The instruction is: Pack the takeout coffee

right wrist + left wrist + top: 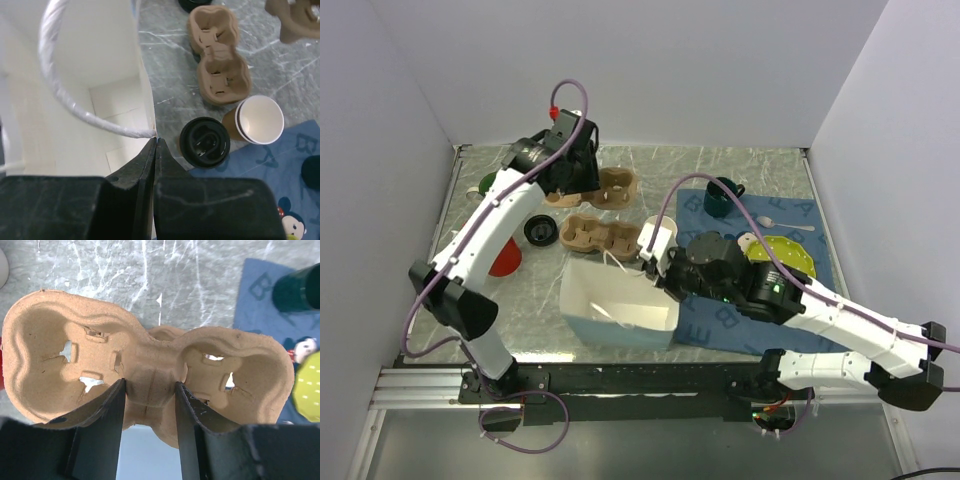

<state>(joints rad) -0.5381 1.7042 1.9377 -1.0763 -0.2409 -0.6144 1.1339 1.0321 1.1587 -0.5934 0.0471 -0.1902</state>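
Sitting just beside rt gripper [156, 143]: takeout coffee [205, 143].

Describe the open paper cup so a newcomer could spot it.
Find the white paper bag mid-table. Just past its far right corner, beside the blue mat, stands the paper cup. It is tan outside, cream-white inside and lidless, unlike the dark green mug and red cup.

A robotics lab bench, set up as a closed test cell. Plain white panels [620, 70] wall in the marble-patterned worktop [660, 165] on its left, far and right edges. Two arms [490, 225] are bolted to a metal rail [420, 385] along the near edge, and purple cables [415, 320] loop loose from them.
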